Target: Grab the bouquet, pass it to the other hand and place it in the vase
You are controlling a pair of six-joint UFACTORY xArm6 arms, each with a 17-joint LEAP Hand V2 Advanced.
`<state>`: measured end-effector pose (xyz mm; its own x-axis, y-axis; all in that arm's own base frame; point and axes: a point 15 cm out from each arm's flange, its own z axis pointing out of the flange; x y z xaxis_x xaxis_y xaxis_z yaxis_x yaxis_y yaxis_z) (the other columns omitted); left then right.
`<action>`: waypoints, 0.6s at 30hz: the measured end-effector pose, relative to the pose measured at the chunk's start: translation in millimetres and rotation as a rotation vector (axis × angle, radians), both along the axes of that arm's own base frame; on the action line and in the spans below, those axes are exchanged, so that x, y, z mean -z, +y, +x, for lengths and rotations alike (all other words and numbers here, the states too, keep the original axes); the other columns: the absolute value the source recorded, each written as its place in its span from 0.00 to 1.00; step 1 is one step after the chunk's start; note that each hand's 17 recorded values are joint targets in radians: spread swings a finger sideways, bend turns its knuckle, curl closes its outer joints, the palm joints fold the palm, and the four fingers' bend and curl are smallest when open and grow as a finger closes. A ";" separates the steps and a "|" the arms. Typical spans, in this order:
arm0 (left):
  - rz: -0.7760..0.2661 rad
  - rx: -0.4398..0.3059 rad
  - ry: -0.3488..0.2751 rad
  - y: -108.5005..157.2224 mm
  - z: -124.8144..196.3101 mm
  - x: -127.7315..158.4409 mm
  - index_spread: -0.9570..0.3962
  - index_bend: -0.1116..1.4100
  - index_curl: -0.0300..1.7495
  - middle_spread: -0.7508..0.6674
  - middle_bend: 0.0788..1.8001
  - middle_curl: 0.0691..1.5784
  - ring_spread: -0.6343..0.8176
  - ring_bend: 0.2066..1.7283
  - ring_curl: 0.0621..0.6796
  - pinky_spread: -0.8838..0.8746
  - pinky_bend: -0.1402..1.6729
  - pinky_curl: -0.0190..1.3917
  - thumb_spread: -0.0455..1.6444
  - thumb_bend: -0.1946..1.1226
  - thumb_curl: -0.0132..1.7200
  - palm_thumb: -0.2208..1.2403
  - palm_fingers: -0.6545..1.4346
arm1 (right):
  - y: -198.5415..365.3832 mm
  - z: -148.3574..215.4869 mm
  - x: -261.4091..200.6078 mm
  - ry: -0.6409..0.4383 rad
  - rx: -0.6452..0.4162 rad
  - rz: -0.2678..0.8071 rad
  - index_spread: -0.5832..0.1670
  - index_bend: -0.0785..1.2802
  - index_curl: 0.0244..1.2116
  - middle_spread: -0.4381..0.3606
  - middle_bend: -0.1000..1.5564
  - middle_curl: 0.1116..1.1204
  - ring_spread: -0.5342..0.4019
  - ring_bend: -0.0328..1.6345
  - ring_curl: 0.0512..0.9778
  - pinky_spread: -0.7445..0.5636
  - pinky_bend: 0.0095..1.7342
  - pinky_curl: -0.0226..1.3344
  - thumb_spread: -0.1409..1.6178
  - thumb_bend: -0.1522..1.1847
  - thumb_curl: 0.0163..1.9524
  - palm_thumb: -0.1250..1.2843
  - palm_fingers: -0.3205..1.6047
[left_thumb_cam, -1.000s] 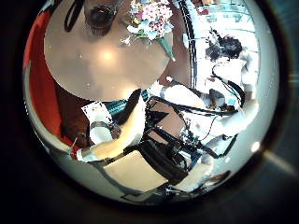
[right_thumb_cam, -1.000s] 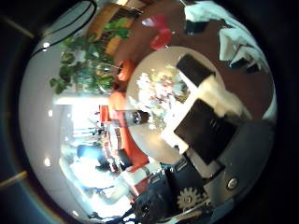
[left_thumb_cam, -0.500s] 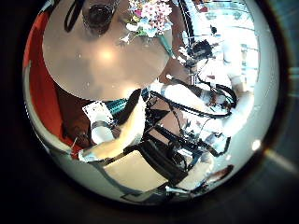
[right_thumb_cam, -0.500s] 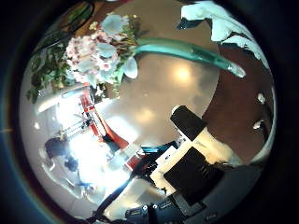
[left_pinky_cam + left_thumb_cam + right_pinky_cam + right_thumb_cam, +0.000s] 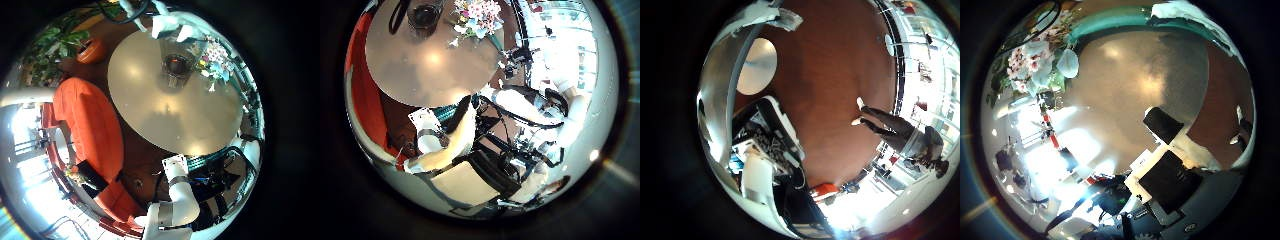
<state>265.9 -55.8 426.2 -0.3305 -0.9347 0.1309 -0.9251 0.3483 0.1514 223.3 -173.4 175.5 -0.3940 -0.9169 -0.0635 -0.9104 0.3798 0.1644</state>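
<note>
The bouquet lies on the round table, beside the glass vase. The left little finger side palm view shows the vase upright near the table's middle, with the bouquet by the table's edge. My right hand is low at the bouquet's stem end. The right thumb side palm view shows the flowers and the wrapped stem close by, with a straight finger beside the stem. My left hand hangs above the table with relaxed fingers, holding nothing.
A chair stands against the table's edge. A potted plant stands beyond the table. The right little finger side palm view shows the table and bare floor.
The right hand has come down closer to the table and the bouquet's stem. The bouquet, the vase and the left hand have not moved.
</note>
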 end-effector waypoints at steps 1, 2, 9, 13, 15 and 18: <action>0.000 0.001 0.000 -0.6 -0.2 -0.2 0.66 0.20 0.27 0.68 0.06 0.18 0.74 0.18 0.16 0.75 0.18 0.21 0.71 0.13 0.18 0.34 0.47 | -1.2 1.8 -0.1 -0.007 0.001 -0.005 0.28 0.36 0.45 0.32 0.50 0.41 0.34 0.61 0.38 0.52 0.44 0.17 0.67 0.09 0.24 0.56 0.35; 0.002 0.003 0.000 -0.8 -0.2 0.0 0.66 0.20 0.27 0.68 0.06 0.18 0.74 0.18 0.16 0.75 0.18 0.21 0.71 0.13 0.18 0.34 0.47 | -2.3 3.2 -0.3 -0.014 0.003 -0.008 0.28 0.35 0.44 0.32 0.50 0.41 0.33 0.61 0.38 0.51 0.44 0.16 0.67 0.09 0.24 0.56 0.35; 0.003 -0.005 -0.002 -1.7 -0.9 -0.8 0.66 0.20 0.27 0.68 0.06 0.18 0.74 0.18 0.16 0.75 0.18 0.21 0.71 0.13 0.18 0.34 0.47 | -5.8 6.9 -20.8 -0.053 0.000 -0.037 0.28 0.34 0.43 0.30 0.48 0.41 0.30 0.61 0.38 0.50 0.44 0.14 0.66 0.09 0.24 0.56 0.40; 0.003 -0.009 -0.003 -2.7 -0.5 -1.5 0.66 0.20 0.27 0.68 0.06 0.18 0.74 0.18 0.16 0.75 0.18 0.21 0.71 0.13 0.18 0.34 0.47 | -6.5 8.4 -46.2 -0.081 -0.006 -0.055 0.26 0.33 0.43 0.23 0.49 0.42 0.29 0.62 0.38 0.48 0.45 0.13 0.66 0.09 0.24 0.55 0.41; 0.003 -0.006 -0.001 -4.7 -0.7 -1.2 0.66 0.20 0.27 0.68 0.06 0.18 0.74 0.18 0.16 0.75 0.18 0.21 0.71 0.13 0.18 0.34 0.47 | -8.6 10.7 -59.8 -0.089 -0.009 -0.061 0.25 0.33 0.43 0.21 0.49 0.42 0.28 0.62 0.38 0.47 0.45 0.13 0.66 0.09 0.24 0.55 0.42; 0.006 -0.003 0.003 -9.7 -0.7 0.1 0.66 0.20 0.27 0.68 0.06 0.18 0.74 0.18 0.16 0.75 0.18 0.21 0.71 0.13 0.18 0.34 0.47 | -12.0 14.7 -70.5 -0.099 -0.010 -0.068 0.23 0.33 0.43 0.20 0.48 0.42 0.28 0.61 0.38 0.47 0.46 0.12 0.66 0.09 0.24 0.55 0.42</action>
<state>265.1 -65.5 426.1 -0.3275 -0.9364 0.1258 -0.9256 0.3447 0.1563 238.0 -185.4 246.0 -0.3799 -0.9242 -0.0388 -0.9246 0.3781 0.0473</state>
